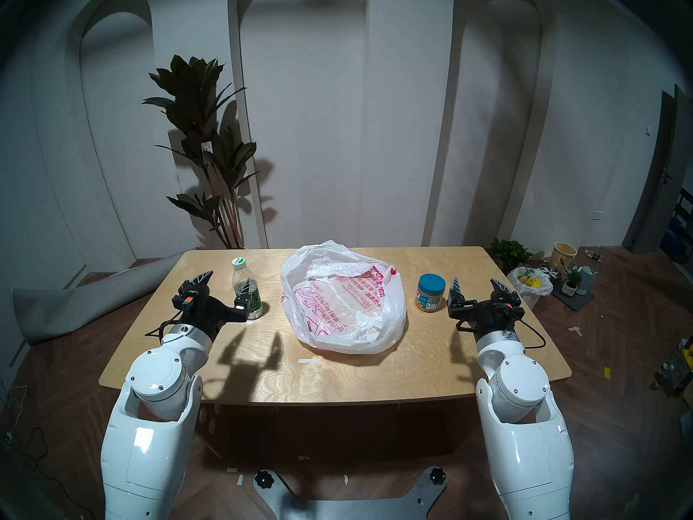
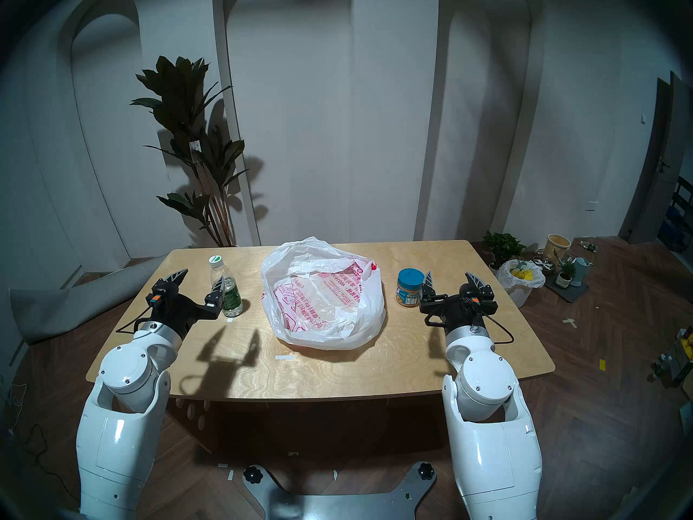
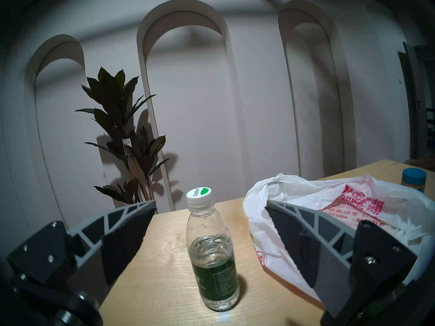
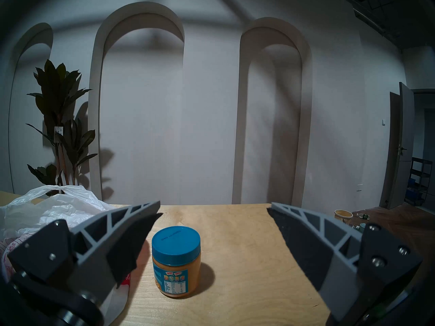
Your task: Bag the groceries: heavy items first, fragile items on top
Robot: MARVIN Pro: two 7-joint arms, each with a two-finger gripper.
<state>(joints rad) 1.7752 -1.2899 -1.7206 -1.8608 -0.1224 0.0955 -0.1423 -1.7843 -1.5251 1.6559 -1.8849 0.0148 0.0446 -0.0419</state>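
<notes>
1. Two white robot arms reached in from the lower corners of the head view over a pale wooden bench [image 1: 337, 376], with the bagging job apparently not yet begun.
2. The left claw [image 1: 225, 281] stood wide and empty at centre-left of the frame, level and pointing toward the far wall, short of the water bottle [image 1: 247, 288], which stood upright with its white-and-green cap on.
3. In the left wrist view the bottle [image 3: 213, 255] sat low and centre between the spread fingers [image 3: 122, 238], touched by neither.
4. The right claw [image 1: 478, 284] was likewise wide and held nothing at centre-right of the frame, the blue-lidded jar [image 1: 430, 293] standing just to its left.
5. The right wrist view showed the jar [image 4: 176, 262] upright in the lower centre, nearer the left-hand finger, with clear bench around it.
6. The white shopping bag [image 1: 343, 301], printed in red, lay slumped in the middle of the frame between the two groceries, its mouth loosely open upward and nothing visible inside.
7. The step in hand looked like the opening approach; which item was heavier could not be told from the pictures.
8. The next move likely called for one claw to advance around its item and close, while the limp bag mouth might need holding open.
</notes>
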